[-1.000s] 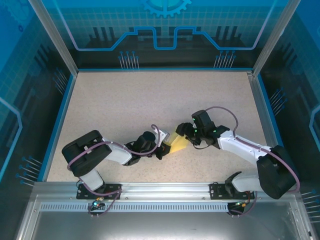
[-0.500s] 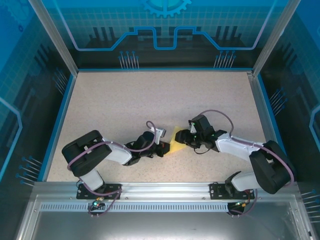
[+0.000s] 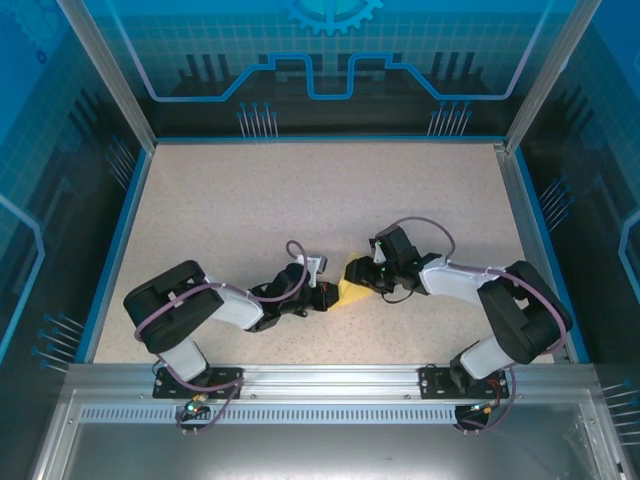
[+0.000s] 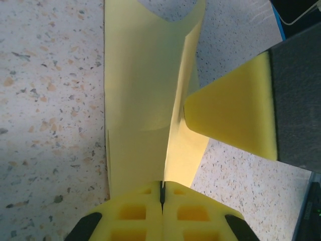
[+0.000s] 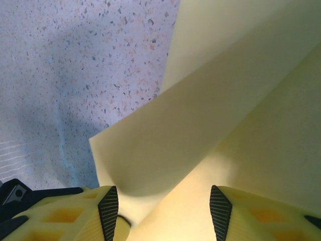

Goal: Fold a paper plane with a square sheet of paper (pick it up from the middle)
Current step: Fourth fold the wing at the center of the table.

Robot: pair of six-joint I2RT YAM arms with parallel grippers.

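The square sheet of paper (image 3: 352,292) is pale yellow and folded along a crease, its two flaps spreading in a V (image 4: 145,90). It lies low over the table between the two arms. My left gripper (image 3: 327,297) is shut on the crease end of the sheet (image 4: 161,183). My right gripper (image 3: 360,273) comes in from the right and stands open, with the paper's flaps (image 5: 210,100) running between its fingers (image 5: 164,206). One right finger (image 4: 235,110) sits beside the upper flap in the left wrist view. The paper plane is this folded sheet.
The speckled table (image 3: 300,200) is bounded by a blue rim and glass walls (image 3: 120,230). An aluminium rail (image 3: 320,385) runs along the near edge, where both arm bases are bolted.
My right gripper has moved left and down to the paper, and its jaws have narrowed somewhat. The left gripper has kept its grip, shifting only slightly.
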